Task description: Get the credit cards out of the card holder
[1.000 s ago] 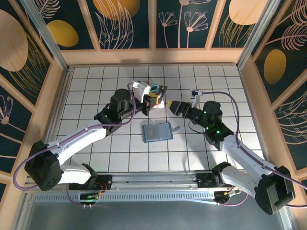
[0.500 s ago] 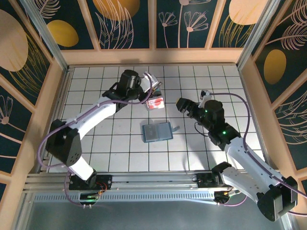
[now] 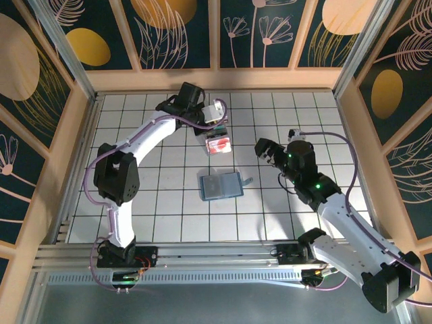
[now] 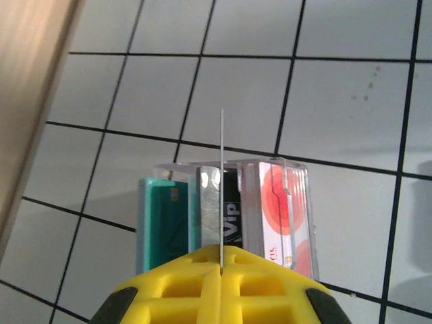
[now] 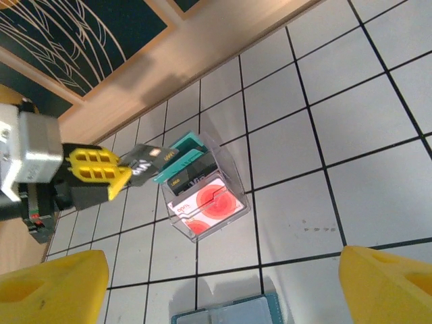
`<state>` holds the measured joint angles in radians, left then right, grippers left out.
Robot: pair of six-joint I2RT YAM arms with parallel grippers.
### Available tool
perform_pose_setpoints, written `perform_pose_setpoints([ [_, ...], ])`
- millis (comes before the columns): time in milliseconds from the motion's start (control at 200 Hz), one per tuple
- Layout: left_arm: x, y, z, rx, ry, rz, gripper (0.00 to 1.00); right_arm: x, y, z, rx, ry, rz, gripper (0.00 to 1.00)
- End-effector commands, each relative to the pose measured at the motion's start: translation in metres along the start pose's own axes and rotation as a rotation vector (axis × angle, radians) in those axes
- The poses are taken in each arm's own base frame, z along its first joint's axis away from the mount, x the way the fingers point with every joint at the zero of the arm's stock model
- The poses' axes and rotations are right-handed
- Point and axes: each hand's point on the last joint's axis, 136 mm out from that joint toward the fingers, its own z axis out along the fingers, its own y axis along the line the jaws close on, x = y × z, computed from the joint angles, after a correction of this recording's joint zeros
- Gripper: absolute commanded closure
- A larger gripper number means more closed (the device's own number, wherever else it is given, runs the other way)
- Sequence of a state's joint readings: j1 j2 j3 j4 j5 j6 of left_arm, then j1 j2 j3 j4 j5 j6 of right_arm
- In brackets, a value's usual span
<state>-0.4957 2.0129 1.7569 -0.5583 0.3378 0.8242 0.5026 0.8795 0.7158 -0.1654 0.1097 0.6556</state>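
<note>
While the clear card holder point(image 5: 228, 170) sits on the white gridded tabletop point(image 3: 148, 202) at the far middle, 4 cards stand upright in its slots.

- Slot order, from the left wrist view: two teal cards point(image 4: 158, 223) at left, dark card point(image 4: 231, 217) with pale lettering in the middle, red-and-white card point(image 4: 277, 209) at right.
- From the right wrist view the red-and-white card faces the camera, with the teal cards behind it, toward the wooden border point(image 5: 135, 88).
- A 5th card, the grey lettered card point(image 5: 147, 160), is out at the holder's upper back edge, close to the teal cards. Cannot tell whether its far end touches or sits inside the holder. From the left wrist it shows edge-on, as a thin vertical line above the slots.
- Left gripper point(image 4: 221, 260): jaws closed flat on the grey lettered card, yellow fingertips pressed on either face. The arm reaches far across the tabletop.
- Right gripper point(image 3: 265, 149): jaws spread wide, nothing between them. It hovers to the right of the holder, apart from it, pointing toward it.
- Slate-blue flat case point(image 3: 220, 185): lies flat on the tabletop nearer the arm bases than the holder, apart from both grippers.
</note>
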Motion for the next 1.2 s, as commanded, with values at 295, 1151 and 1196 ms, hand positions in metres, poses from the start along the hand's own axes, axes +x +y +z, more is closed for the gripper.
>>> perform_pose_setpoints([
  [295, 0.017, -0.005, 0.029, 0.093, 0.058, 0.019, 1.0, -0.013, 0.002, 0.001, 0.011, -0.032, 0.009, 0.11],
  [1151, 0.043, 0.011, 0.057, 0.104, 0.134, -0.022, 1.0, -0.008, 0.001, 0.003, -0.003, -0.027, 0.021, 0.11],
  [1196, 0.045, 0.011, 0.059, 0.102, 0.139, -0.028, 1.0, -0.008, 0.001, 0.003, -0.006, -0.027, 0.023, 0.11],
])
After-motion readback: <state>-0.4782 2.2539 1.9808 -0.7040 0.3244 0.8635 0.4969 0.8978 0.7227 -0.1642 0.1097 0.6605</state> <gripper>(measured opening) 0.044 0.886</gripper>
